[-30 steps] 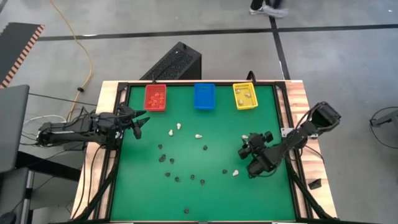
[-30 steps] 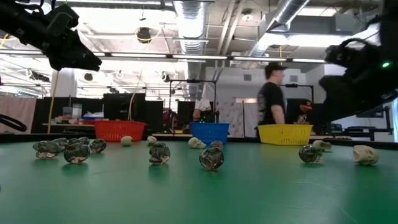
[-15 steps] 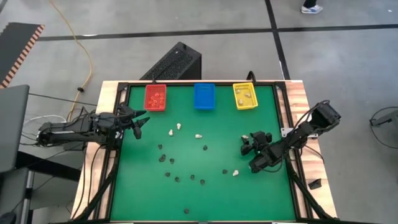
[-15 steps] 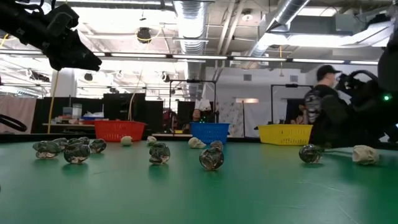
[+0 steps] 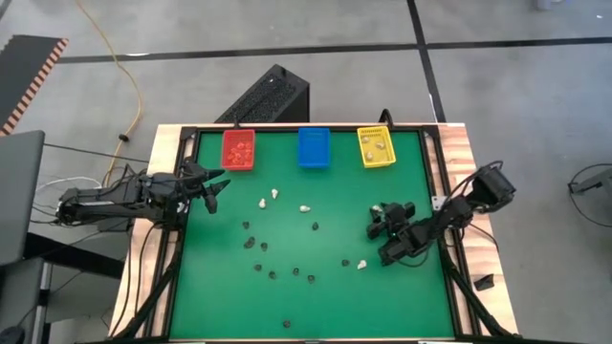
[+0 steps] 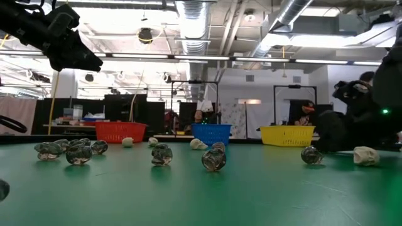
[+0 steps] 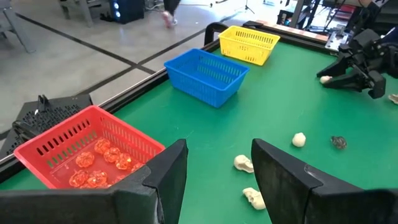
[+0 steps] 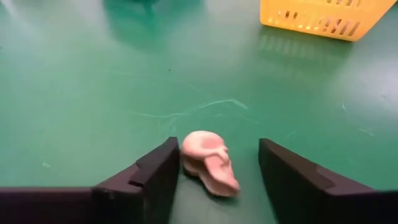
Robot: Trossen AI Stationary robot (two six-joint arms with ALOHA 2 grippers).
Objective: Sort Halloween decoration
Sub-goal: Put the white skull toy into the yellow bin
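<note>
The right gripper [image 8: 214, 180] is low on the green table [image 5: 316, 287], at its right side, w/ fingers spread wide. Between them lies a cream skull trinket [image 8: 209, 162], not gripped: one finger stands just beside it, the other is apart from it. In the high view the same gripper [image 5: 381, 222] is near the table's right edge, pointing toward the middle, approx. below the yellow bin [image 5: 376, 148].

The left gripper [image 5: 212, 188] hangs over the left edge of the table, well apart from the trinkets; its fingers are open and hold nothing, as the left wrist view shows w/ green table between them.

Rest of the decoration is scattered over the middle of the table: some cream pieces [image 5: 306, 209] in the upper-middle part, and dark pieces [image 5: 251, 243] in a loose arc more to the front. One cream piece [image 5: 361, 267] lies near the right gripper, on its front side. In the low view a dark trinket [image 6: 214, 159] stands nearest to the camera.

The red bin [image 5: 239, 150] already has orange pieces [image 7: 99, 163] in it. The yellow bin has a few cream pieces inside. The blue bin [image 5: 314, 147] stands between these two at the far edge; what is in it I cannot tell.
</note>
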